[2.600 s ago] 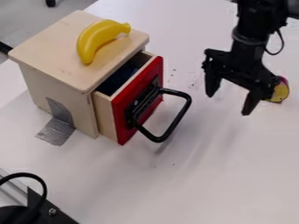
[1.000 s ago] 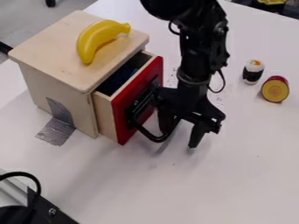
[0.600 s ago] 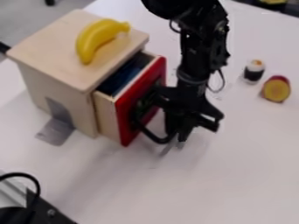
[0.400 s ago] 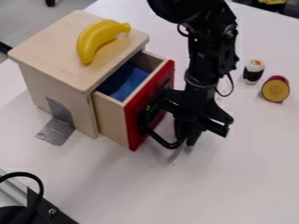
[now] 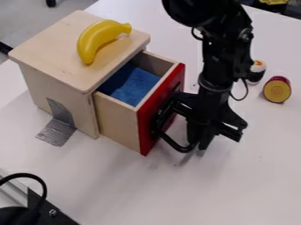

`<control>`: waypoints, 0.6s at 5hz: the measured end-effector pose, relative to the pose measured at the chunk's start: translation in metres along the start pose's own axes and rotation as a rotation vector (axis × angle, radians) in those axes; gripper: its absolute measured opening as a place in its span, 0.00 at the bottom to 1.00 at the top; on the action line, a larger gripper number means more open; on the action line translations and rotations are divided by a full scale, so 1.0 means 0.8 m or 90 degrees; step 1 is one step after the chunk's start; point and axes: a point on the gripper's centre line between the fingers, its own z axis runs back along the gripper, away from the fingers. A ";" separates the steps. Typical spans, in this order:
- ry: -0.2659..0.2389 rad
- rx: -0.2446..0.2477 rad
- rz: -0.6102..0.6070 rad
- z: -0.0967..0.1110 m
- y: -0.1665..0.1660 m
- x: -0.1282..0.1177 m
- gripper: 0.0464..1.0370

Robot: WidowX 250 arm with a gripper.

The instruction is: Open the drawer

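Camera view, contents by size:

- Bench (image 5: 235, 189), white and smooth, carrying all below.
- Cabinet (image 5: 50, 46), box-shaped, pale wood, flat-topped; strip of silver tape (image 5: 57, 127) running from its side to the bench, presumably an anchor against the pull.
- Robot arm (image 5: 220, 66), black, entering from the top edge, at the drawer's front.
- Drawer (image 5: 117, 121), pale wooden sides, red front panel, blue lining (image 5: 134, 85). Location: in the cabinet, drawn well out, its interior exposed. Handling, as judged: stiff, fairly light, sturdy; should slide along one line, and may bind if pulled askew. The far end of its travel cannot be told; too long a pull might tip it or free it from its housing.
- End effector (image 5: 198, 139), black, two-fingered, closed on the handle's outer bar, low in front of the red panel.
- Handle (image 5: 171, 142), black, rigid, U-shaped bar standing off the panel. Proper place of hold: the outer crossbar, near its middle, for an even pull. Smooth surface, possibly slippery; a firm closure is advised.
- Banana (image 5: 97, 39), yellow, curved, glossy toy, lying on the cabinet top; could roll if the cabinet is jolted.
- Round toy piece (image 5: 277, 90), yellow face, dark red rind, on the bench well apart from the drawer.
- Sushi roll (image 5: 257, 71), toy, black and white with an orange spot, beside the round piece, partly hidden by the arm.

Task judged largely done; a short straight pull at most remains.
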 end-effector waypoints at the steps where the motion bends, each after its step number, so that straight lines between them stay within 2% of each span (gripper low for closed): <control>1: 0.000 -0.004 -0.018 -0.003 -0.014 -0.002 0.08; 3: 0.000 -0.003 -0.028 -0.003 -0.019 -0.003 0.08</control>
